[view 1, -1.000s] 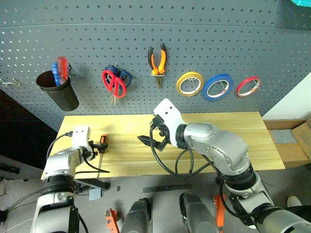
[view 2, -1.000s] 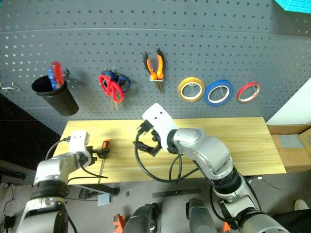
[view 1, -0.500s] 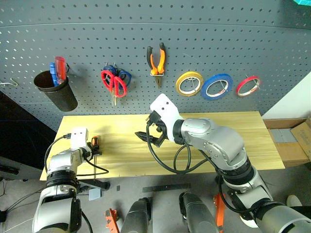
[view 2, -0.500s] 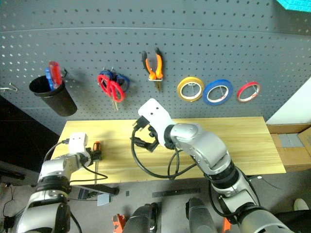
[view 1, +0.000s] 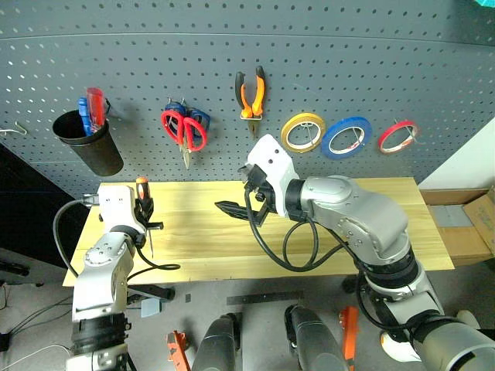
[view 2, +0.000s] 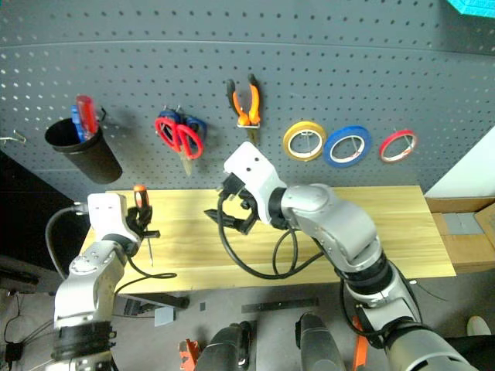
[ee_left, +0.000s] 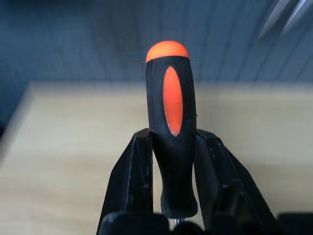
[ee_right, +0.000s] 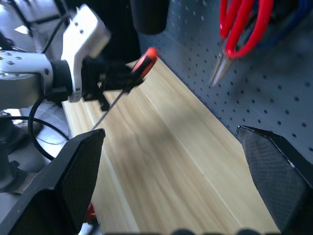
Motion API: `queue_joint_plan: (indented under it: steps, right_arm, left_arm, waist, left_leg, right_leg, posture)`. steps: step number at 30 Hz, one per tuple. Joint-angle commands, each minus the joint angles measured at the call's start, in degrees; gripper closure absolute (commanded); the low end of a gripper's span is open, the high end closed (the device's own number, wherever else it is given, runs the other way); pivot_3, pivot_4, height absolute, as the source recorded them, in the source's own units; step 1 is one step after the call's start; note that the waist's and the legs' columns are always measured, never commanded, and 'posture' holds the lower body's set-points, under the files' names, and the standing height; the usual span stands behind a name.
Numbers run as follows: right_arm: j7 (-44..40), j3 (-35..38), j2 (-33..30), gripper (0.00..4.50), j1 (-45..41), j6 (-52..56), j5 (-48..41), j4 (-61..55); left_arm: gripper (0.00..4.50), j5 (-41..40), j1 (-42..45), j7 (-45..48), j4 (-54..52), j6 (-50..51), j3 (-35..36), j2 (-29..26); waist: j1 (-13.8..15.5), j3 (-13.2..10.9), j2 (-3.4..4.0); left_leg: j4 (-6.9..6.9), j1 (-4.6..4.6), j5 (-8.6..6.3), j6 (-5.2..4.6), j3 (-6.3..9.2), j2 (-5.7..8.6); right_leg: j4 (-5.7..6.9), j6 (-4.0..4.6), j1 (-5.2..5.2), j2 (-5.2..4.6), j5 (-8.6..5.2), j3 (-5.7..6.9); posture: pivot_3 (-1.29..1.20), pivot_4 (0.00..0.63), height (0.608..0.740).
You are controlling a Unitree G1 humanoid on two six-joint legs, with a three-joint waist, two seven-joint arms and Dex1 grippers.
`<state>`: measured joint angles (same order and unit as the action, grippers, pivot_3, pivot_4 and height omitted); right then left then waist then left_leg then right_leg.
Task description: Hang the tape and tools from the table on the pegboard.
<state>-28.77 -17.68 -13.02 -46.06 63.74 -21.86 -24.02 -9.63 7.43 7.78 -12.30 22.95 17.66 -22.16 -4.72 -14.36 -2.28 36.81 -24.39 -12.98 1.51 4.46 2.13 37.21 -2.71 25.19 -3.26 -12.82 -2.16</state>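
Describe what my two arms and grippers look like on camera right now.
Both arms have silver-grey metallic shells with white wrist blocks and looping black cables. The left gripper has two slim black fingers; the right gripper has broad black fingers with finely textured pads.

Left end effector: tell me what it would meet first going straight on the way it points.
Probably the pegboard. The left end effector, shut on the screwdriver, points level over the table toward it, with nothing between as far as shown.
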Motion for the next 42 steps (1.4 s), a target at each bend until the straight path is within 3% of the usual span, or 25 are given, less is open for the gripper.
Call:
queue_joint_plan:
  steps: [1,8,15,22,33,38,42]
  right_arm:
    - [-3.29,3.22,-1.15,0.0,-1.8,-2.94,-2.83,-2.44]
    - [-6.58,4.52,-2.59,0.0,-5.28,-7.32,-3.41,1.24]
    - [-5.16,4.76,-1.34,0.0,-8.71,-11.08,-1.52,5.59]
    - [-3.13,4.72,1.09,0.0,-11.91,-12.68,-0.48,8.54]
    - [-3.37,3.81,2.74,0.0,-13.12,-13.32,0.29,9.18]
    - [-3.45,3.54,2.49,0.0,-12.58,-12.64,0.25,8.42]
    - [-3.5,3.75,1.86,0.0,-12.14,-12.23,0.09,7.85]
  left_arm:
    - [3.69,5.32,-1.58,-3.01,-11.74,-7.94,-0.69,-0.01]
    - [3.69,7.97,11.66,-5.56,-12.98,-10.48,1.16,-3.02]
    - [3.69,4.19,28.95,-4.49,3.22,-12.87,7.91,-10.89]
    - [3.69,4.0,33.62,-2.65,18.3,-21.49,8.61,-15.09]
    - [3.69,5.53,37.63,-2.89,33.64,-33.45,5.4,-14.61]
    - [2.01,4.24,36.04,-4.48,33.11,-33.84,6.35,-13.83]
    - [0.68,2.37,34.99,-5.5,25.51,-31.09,6.49,-12.34]
  waist:
    - [0.12,0.01,0.01]
    - [0.6,0.07,-0.05]
    - [0.27,0.27,-0.1]
    - [-0.04,0.36,-0.21]
    - [-0.17,0.64,-0.63]
    - [-0.37,0.7,-0.66]
    - [-0.46,0.83,-0.73]
  left_leg:
    - [0.0,0.0,0.0,0.0,-0.01,0.01]
    - [0.16,0.01,0.18,-0.03,0.0,0.01]
    - [0.19,0.02,0.37,-0.06,-0.1,0.08]
    - [0.17,0.01,0.38,-0.04,-0.11,0.1]
    - [0.24,0.01,0.42,0.01,-0.08,0.12]
    - [0.23,0.01,0.43,0.02,-0.1,0.1]
    - [0.24,0.01,0.44,0.04,-0.11,0.1]
  right_leg:
    - [0.01,0.0,0.0,0.01,0.0,0.0]
    - [0.12,-0.03,-0.05,0.21,0.21,0.05]
    - [0.23,-0.1,0.0,0.33,0.37,-0.02]
    - [0.34,-0.1,0.1,0.24,0.37,-0.02]
    - [0.53,-0.09,0.15,0.18,0.37,-0.01]
    - [0.61,-0.09,0.21,0.16,0.37,-0.03]
    - [0.67,-0.09,0.23,0.14,0.37,-0.04]
  posture:
    - [-0.08,0.18,0.74]
    - [-0.06,0.159,0.74]
    - [-0.08,0.15,0.74]
    - [-0.11,0.15,0.74]
    - [-0.12,0.148,0.74]
    - [-0.13,0.146,0.74]
    - [-0.13,0.144,0.74]
